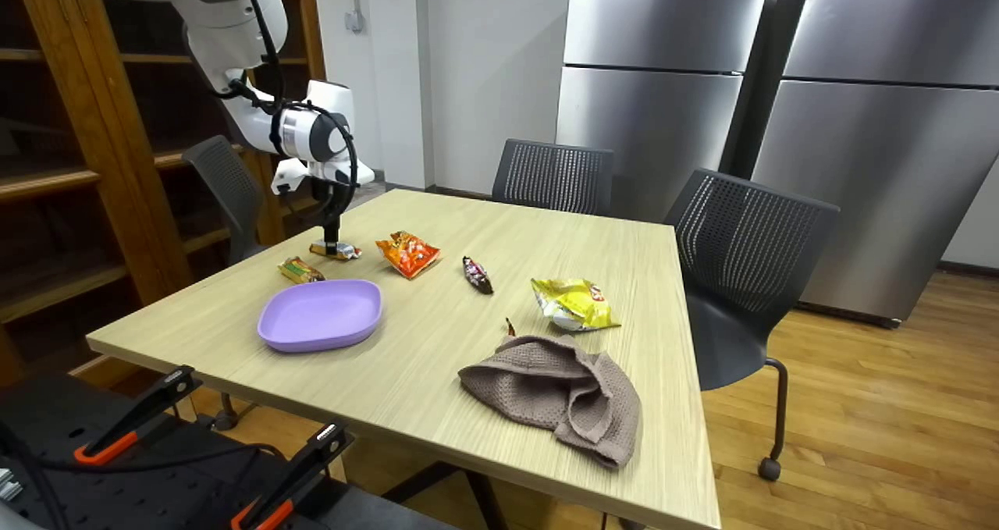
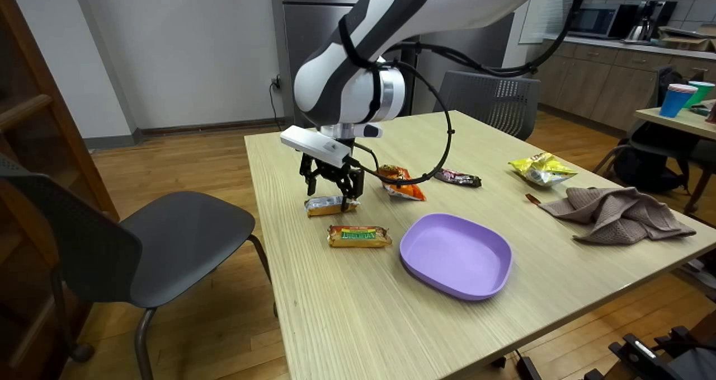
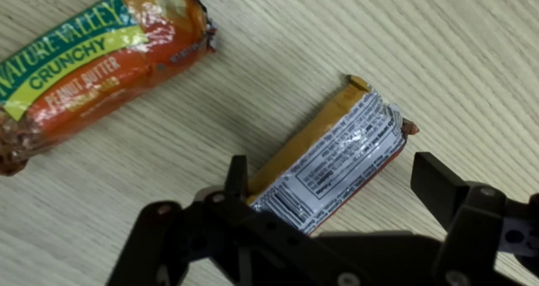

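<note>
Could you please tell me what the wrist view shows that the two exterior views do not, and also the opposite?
Only the wrist view: readable "PEANUT BUTTER" lettering on the Nature Valley Crunchy bar, and a clear barcode on the white-backed snack bar.

Only the exterior views: the purple plate, orange snack bag, yellow snack bag, dark wrapped bar and brown cloth.

Shared: both named bars, the table and the open tool; in the wrist view its fingers stand apart, the white-backed bar between them.

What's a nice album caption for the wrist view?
Open claw at a snack bar lying barcode-up, Nature Valley bar nearby.
</note>
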Controlling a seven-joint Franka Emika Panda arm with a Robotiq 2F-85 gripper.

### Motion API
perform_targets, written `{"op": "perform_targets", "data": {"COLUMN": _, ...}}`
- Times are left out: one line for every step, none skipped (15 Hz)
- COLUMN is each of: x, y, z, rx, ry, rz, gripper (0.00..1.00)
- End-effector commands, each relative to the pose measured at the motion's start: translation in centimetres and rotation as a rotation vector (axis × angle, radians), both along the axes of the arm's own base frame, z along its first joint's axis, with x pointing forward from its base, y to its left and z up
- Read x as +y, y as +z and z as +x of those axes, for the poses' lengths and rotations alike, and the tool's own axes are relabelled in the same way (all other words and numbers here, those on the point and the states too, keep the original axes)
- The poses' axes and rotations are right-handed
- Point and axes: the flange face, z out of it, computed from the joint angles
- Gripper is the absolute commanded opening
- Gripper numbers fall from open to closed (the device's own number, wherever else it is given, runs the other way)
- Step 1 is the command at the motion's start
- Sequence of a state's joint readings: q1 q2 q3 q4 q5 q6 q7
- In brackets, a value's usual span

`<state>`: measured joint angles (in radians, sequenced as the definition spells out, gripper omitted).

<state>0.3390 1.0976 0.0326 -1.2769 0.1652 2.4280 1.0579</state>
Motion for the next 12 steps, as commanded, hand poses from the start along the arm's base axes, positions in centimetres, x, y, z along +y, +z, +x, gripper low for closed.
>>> {"op": "perform_targets", "data": {"x": 0.22, "y": 0.23, "z": 0.76, "rx": 0.024, "ry": -0.031, "rz": 0.019, "gripper": 1.0}}
{"op": "perform_targets", "data": {"x": 0.18, "y": 0.17, "z": 0.8, "rx": 0.026, "ry": -0.033, "rz": 0.019, "gripper": 1.0}}
{"op": "perform_targets", "data": {"x": 0.16, "y": 0.13, "z": 0.82, "rx": 0.027, "ry": -0.034, "rz": 0.019, "gripper": 1.0}}
{"op": "perform_targets", "data": {"x": 0.17, "y": 0.15, "z": 0.83, "rx": 0.027, "ry": -0.035, "rz": 0.019, "gripper": 1.0}}
{"op": "perform_targets", "data": {"x": 0.18, "y": 0.21, "z": 0.86, "rx": 0.027, "ry": -0.035, "rz": 0.018, "gripper": 0.75}}
{"op": "perform_targets", "data": {"x": 0.19, "y": 0.25, "z": 0.88, "rx": 0.026, "ry": -0.035, "rz": 0.017, "gripper": 0.74}}
{"op": "perform_targets", "data": {"x": 0.2, "y": 0.33, "z": 0.91, "rx": 0.025, "ry": -0.036, "rz": 0.016, "gripper": 0.67}}
{"op": "perform_targets", "data": {"x": 0.21, "y": 0.4, "z": 0.93, "rx": 0.025, "ry": -0.038, "rz": 0.016, "gripper": 0.58}}
{"op": "perform_targets", "data": {"x": 0.22, "y": 0.45, "z": 0.95, "rx": 0.024, "ry": -0.039, "rz": 0.016, "gripper": 0.5}}
{"op": "perform_targets", "data": {"x": 0.22, "y": 0.51, "z": 0.97, "rx": 0.024, "ry": -0.041, "rz": 0.015, "gripper": 0.42}}
{"op": "perform_targets", "data": {"x": 0.23, "y": 0.58, "z": 1.0, "rx": 0.024, "ry": -0.043, "rz": 0.013, "gripper": 0.35}}
{"op": "perform_targets", "data": {"x": 0.23, "y": 0.64, "z": 1.03, "rx": 0.023, "ry": -0.045, "rz": 0.013, "gripper": 0.27}}
